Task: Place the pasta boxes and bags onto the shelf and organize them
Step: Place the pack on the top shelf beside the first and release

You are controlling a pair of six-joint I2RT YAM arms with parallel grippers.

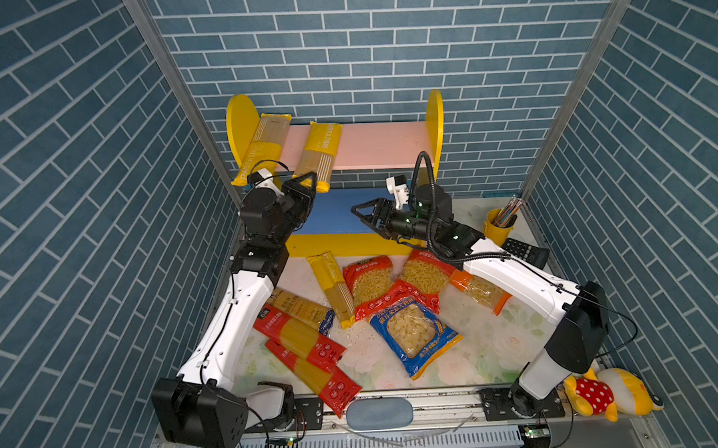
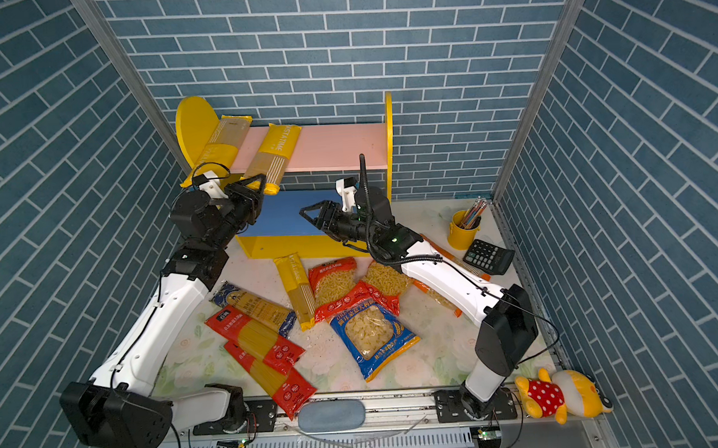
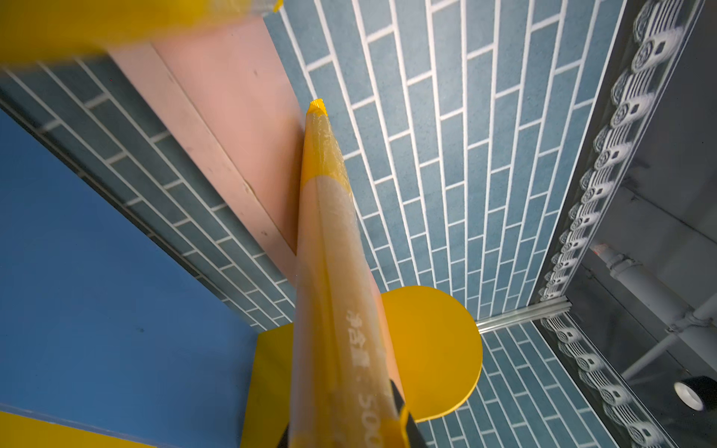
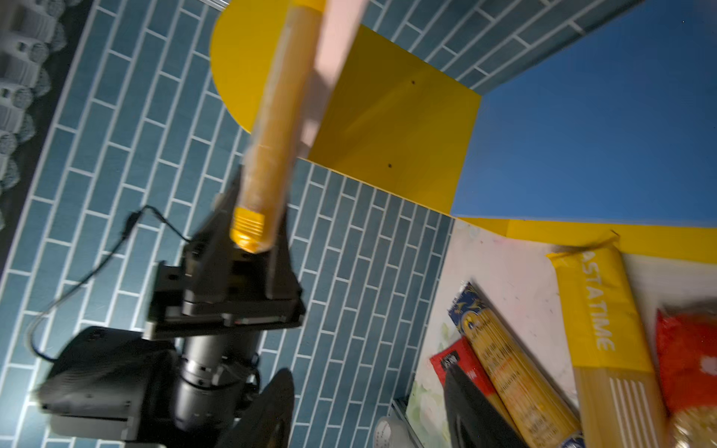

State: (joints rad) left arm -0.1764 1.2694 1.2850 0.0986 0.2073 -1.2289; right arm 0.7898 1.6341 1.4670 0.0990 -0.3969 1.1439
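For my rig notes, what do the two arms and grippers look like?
The left arm and right arm have white shells and black joints, with thin black cables alongside; a thick ribbed black hose loops over the right one. The left gripper and right gripper are black, with triangular frame fingers.

pink board (image 1: pixel 379 145): yellow pack (image 1: pixel 319 152) and leaning pack (image 1: pixel 262 142) are taking its left, right half is lying open | blue board (image 1: pixel 336 209): right gripper (image 1: pixel 359 214) is probably overhanging its front
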